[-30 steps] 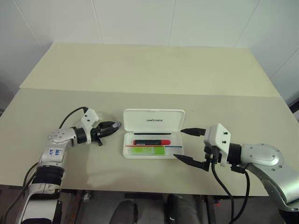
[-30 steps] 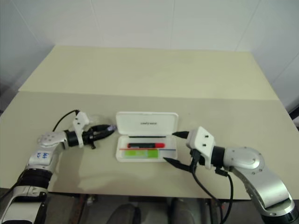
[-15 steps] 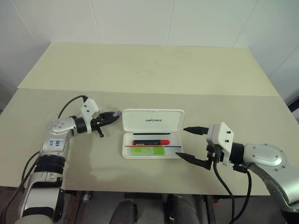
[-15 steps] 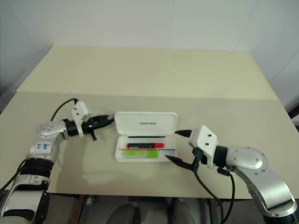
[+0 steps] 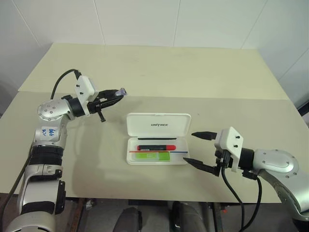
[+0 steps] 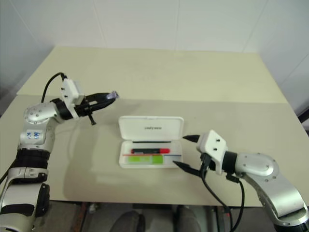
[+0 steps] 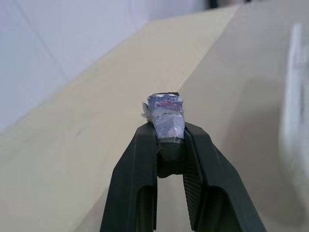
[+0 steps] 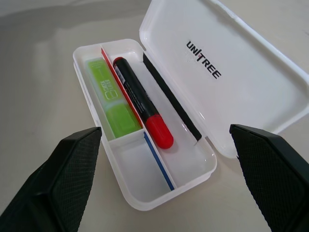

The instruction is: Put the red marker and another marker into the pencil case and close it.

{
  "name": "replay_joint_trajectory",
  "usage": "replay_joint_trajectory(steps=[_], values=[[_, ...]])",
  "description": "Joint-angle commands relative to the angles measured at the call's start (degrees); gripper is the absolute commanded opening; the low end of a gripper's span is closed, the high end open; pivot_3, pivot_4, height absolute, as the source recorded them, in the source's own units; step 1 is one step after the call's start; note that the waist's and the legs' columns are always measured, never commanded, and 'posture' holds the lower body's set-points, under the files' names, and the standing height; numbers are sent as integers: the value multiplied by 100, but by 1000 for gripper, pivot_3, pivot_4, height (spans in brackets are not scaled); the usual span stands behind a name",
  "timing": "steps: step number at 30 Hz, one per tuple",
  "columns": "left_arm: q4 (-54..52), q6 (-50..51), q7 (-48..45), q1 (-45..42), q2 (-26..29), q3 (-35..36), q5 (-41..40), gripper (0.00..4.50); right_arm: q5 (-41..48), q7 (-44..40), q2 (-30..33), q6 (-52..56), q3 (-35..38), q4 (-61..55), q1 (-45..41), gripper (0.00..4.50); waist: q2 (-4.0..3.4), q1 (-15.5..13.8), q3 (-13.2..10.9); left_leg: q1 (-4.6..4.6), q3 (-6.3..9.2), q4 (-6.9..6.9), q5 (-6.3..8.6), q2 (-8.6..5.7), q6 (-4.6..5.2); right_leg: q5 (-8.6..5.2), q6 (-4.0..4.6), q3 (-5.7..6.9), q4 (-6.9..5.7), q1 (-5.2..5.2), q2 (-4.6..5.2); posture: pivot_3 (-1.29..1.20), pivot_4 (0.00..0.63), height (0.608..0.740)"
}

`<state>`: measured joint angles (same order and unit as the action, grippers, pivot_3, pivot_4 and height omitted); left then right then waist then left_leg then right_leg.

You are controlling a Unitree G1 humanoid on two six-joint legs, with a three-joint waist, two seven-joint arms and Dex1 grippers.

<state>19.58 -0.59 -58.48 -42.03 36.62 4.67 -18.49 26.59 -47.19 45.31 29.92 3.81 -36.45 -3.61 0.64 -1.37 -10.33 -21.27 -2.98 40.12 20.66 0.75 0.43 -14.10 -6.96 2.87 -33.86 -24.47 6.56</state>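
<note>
The white pencil case (image 5: 158,124) lies open mid-table, its lid tilted back. In its tray the red marker (image 5: 157,147) rests beside the lime-green marker (image 5: 152,155); both also appear as the red marker (image 8: 142,104) and the green marker (image 8: 108,99). My left gripper (image 5: 117,94) hovers above the table, left of and behind the case, shut on a small purple-grey stubby piece (image 7: 165,113). At the case's right end my right gripper (image 5: 189,147) stands open with nothing between its fingers (image 8: 72,164).
The beige table (image 5: 159,72) stretches far behind the case, with a seam running across it. Its front edge lies just below the right gripper. A black cable (image 5: 60,82) loops off the left wrist.
My left gripper has lifted from table level beside the case's left end to well above it, still holding the purple-grey piece. The right gripper and the case stayed put.
</note>
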Motion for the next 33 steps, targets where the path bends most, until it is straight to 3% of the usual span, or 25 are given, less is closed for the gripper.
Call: replay_joint_trajectory(steps=[1, 13, 21, 26, 33], values=[[-902, 601, -35, 81, -15, 135, -494, 367, 128, 16, 85, -19, 290, -298, 54, 4500, 0, 1, 0, 0, 0, 0, 0, 0, 0, 0, 0, 0, 0, 0, 0, 0, 150, 740], [-2556, 1822, 75, 227, -621, -312, -1107, 367, 392, -545, 97, -615, 1421, -394, 1368, 4500, 3, -9, -1, 4, 1, 7, -2, -1, 1, 2, -3, -5, -3, 5, -1, 0, 150, 740], [-2845, 2138, 6, 514, -1263, -806, -1267, 367, 228, -1098, 136, -1212, 1982, -100, 2444, 4500, 3, -10, -1, 12, 2, 8, -6, -1, 0, 3, -4, -8, -4, 12, -3, 0, 150, 740], [-3013, 2296, -127, 795, -1417, -1092, -1307, 367, -20, -1763, 162, -1874, 2236, 71, 3399, 4500, 1, -15, -1, 15, 4, 8, -8, -2, 0, 3, -5, -12, -4, 14, -3, 0, 150, 740], [-3125, 2277, -247, 997, -1456, -1442, -1172, 367, 36, -1907, 48, -2103, 2555, 130, 3887, 4500, 2, -8, -1, 26, 12, 15, -12, -4, 3, 6, -3, -22, 3, 20, -2, 0, 150, 740]])
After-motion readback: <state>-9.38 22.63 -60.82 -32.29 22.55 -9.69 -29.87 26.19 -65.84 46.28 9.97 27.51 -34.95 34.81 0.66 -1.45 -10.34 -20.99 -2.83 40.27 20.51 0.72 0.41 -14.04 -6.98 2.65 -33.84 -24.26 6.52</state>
